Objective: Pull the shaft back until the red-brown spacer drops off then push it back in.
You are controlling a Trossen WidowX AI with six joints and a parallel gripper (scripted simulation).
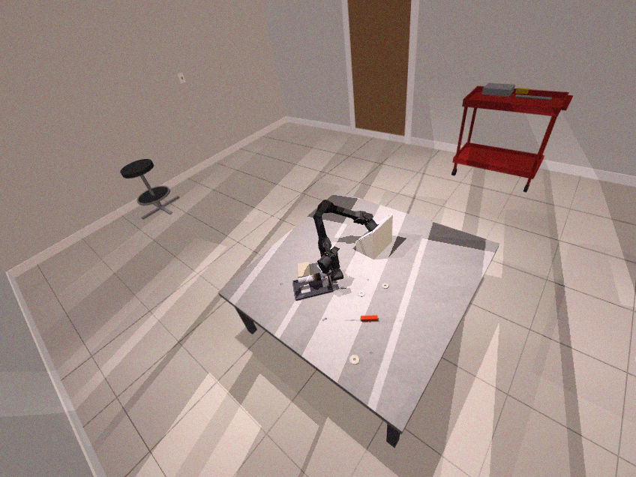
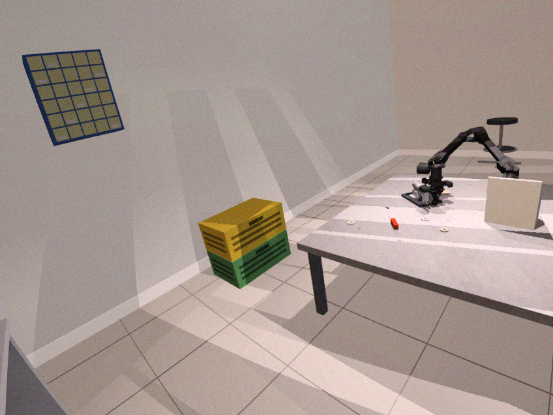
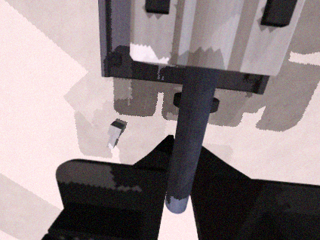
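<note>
My gripper (image 1: 336, 277) (image 3: 178, 140) is shut on the dark blue-grey shaft (image 3: 192, 121), near its free end. In the wrist view the shaft runs up into a grey block (image 3: 158, 34) with black square parts on top. A dark disc (image 3: 214, 105) shows on both sides of the shaft, just outside the block; whether it touches the shaft is unclear. In the top view the dark base plate (image 1: 300, 296) carries a white rounded part (image 1: 305, 279), with a small red-brown patch (image 1: 316, 276) beside it. The arm and blocks hide most spacers; I cannot tell their exact places.
A cream panel (image 1: 377, 241) (image 2: 512, 203) stands upright behind the rig. A red-handled tool (image 1: 369, 318) (image 2: 394, 223), pale rings (image 1: 354, 359) (image 1: 385, 286) (image 2: 351, 222) and small parts lie on the table (image 1: 426, 328). A small grey piece (image 3: 115, 132) lies left of the shaft.
</note>
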